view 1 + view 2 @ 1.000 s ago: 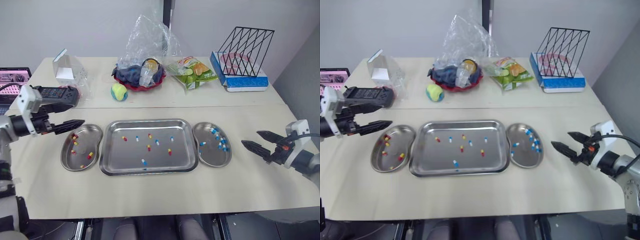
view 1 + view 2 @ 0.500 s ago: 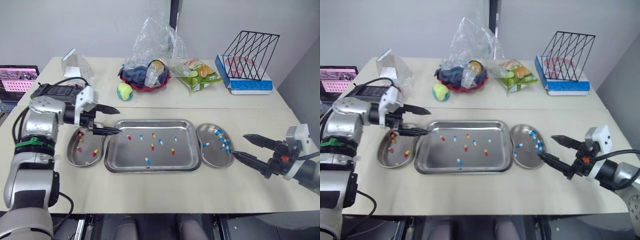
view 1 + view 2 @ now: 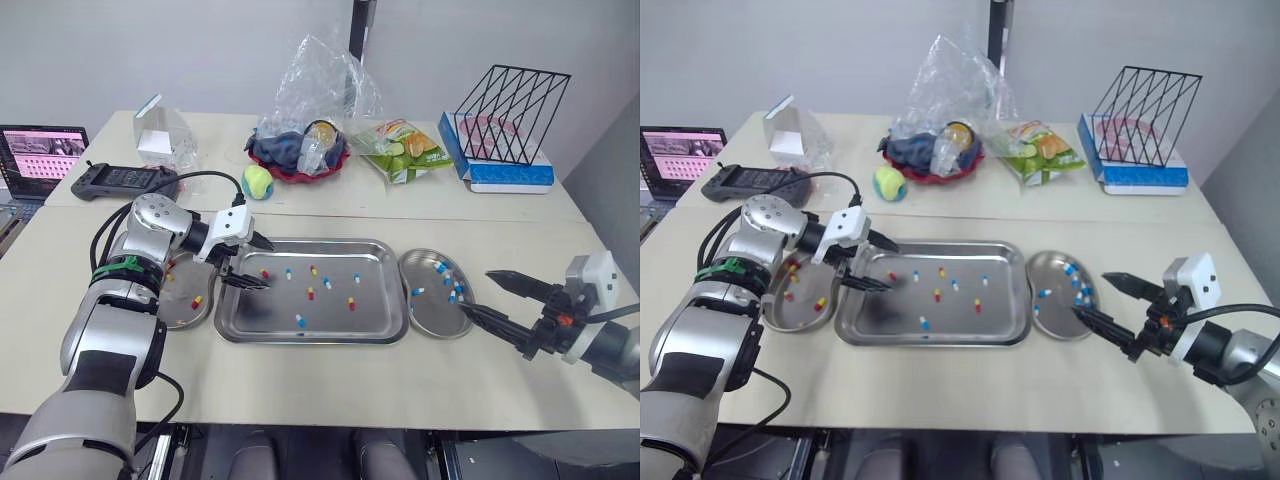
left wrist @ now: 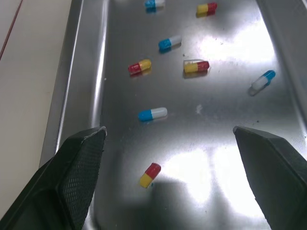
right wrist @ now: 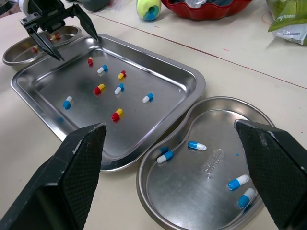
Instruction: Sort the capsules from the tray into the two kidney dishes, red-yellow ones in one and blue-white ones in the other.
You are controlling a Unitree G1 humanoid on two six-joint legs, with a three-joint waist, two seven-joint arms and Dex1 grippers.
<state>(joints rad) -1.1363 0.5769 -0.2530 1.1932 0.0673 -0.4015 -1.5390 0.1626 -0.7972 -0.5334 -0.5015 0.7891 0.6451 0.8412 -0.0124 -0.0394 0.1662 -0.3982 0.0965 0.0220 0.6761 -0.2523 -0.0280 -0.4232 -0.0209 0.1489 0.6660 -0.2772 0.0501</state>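
Here, a red-yellow capsule (image 4: 149, 175) lies between spread left fingers (image 4: 79, 167) — untouched.

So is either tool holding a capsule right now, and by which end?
Nothing is held. The left tool is open and empty over the rectangular steel tray. The right tool is open and empty beside the right-hand steel kidney dish.

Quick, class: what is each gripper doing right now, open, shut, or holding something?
Left gripper: open, empty, over the tray.
Right gripper: open, empty, by the right dish.
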